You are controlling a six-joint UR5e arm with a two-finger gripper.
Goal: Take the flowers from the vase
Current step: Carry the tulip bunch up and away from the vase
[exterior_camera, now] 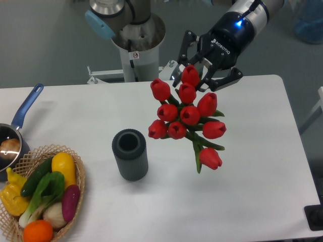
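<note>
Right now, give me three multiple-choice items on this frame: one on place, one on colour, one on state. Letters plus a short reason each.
1. Where is the bunch of red tulip buds with green stems?
A. Standing in the vase
B. In the air, to the right of the vase
C. Lying in the basket

2. What colour is the handle of the steel saucepan at the left edge?
A. Blue
B. Red
C. Black

3. What is inside the short dark grey ribbed cylindrical vase?
A. Flowers
B. Vegetables
C. Nothing visible

Answers:
1 B: the tulips hang clear of the white table beneath the robot's black two-finger hand, whose fingers sit around the top of the bunch.
2 A: the handle pointing up and right is blue.
3 C: its round mouth shows only a dark hollow; the vegetables sit in the wicker basket.
</note>
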